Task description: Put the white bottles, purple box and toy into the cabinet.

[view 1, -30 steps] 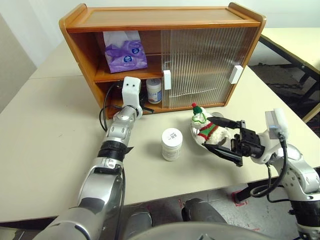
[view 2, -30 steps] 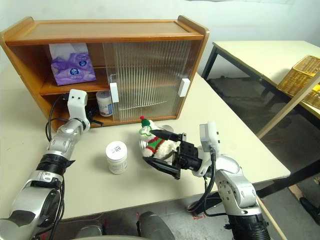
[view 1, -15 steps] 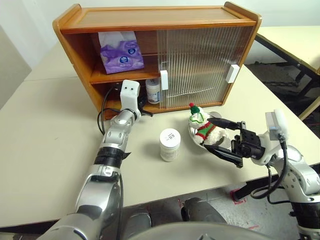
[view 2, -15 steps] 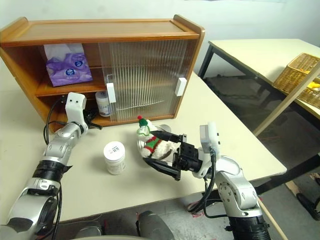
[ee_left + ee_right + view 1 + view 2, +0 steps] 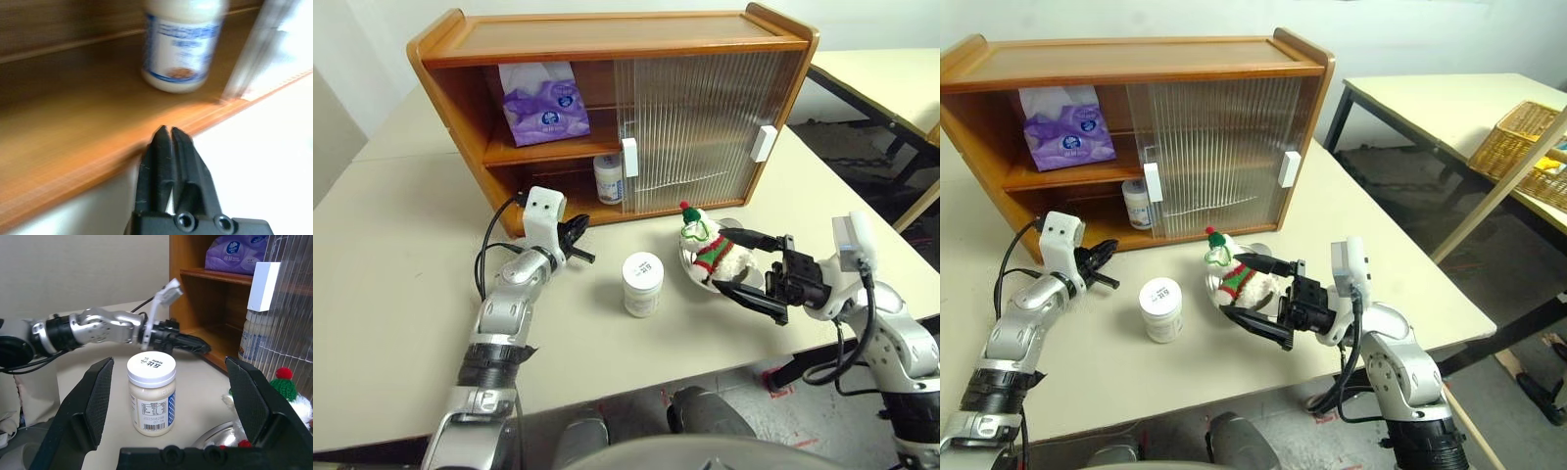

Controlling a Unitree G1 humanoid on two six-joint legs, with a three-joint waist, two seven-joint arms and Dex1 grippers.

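I see the left gripper [image 5: 579,233] left of centre, jaws nearly closed, empty; right gripper [image 5: 744,266] jaws wide beside the toy [image 5: 707,251].

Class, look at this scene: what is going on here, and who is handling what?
A two-armed robot is loading a wooden cabinet on a table. The purple box sits on the upper shelf and one white bottle on the lower. The left gripper, fingers nearly together and empty, hangs just outside the cabinet's open side. A second white bottle stands on the table. The right gripper, open, is beside the toy lying in a steel bowl.
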